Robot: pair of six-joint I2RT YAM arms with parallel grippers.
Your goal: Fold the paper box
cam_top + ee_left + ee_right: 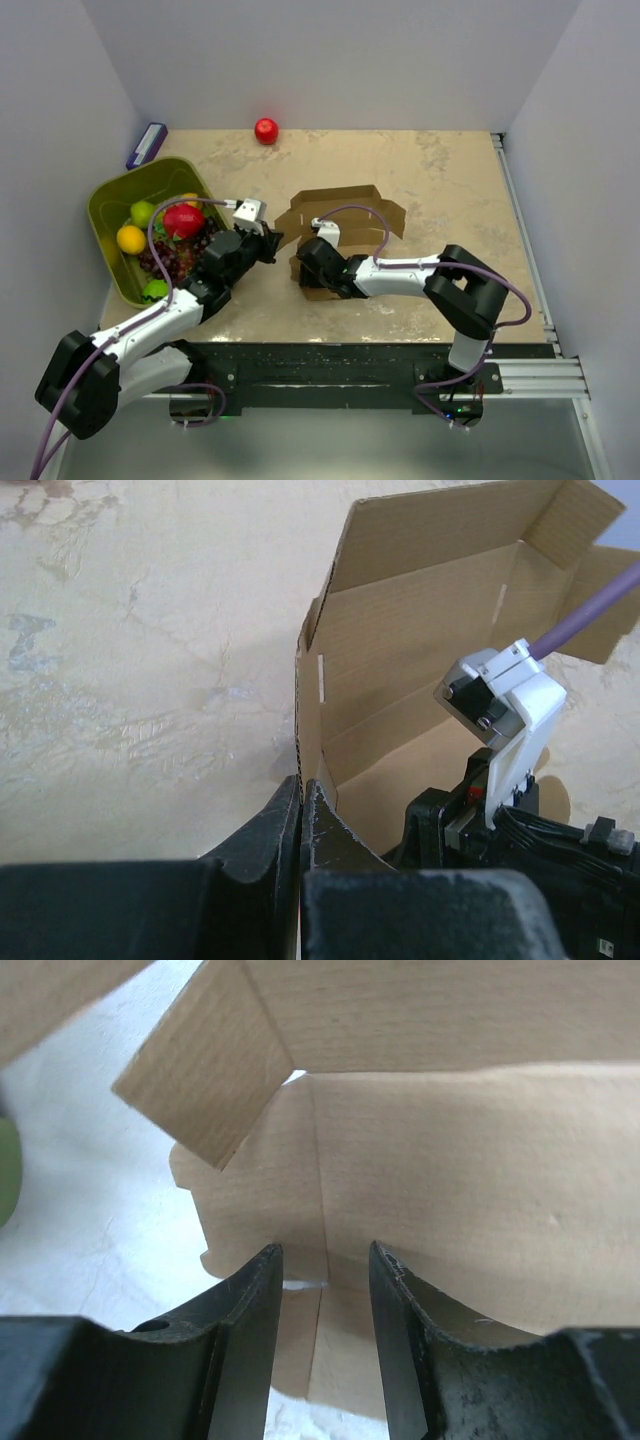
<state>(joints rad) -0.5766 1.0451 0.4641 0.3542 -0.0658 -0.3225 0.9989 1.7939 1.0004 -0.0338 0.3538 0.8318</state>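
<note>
Box (336, 196) half-open on surface (445, 190). Left tool (301, 815) pinches box wall edge. Right tool (325, 1280) inside box, fingers apart, holding nothing.

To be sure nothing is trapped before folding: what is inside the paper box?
Only the right gripper reaches inside the paper box, jaws apart, facing a bare inner corner. The box bottom beneath it is covered, so unseen.
</note>
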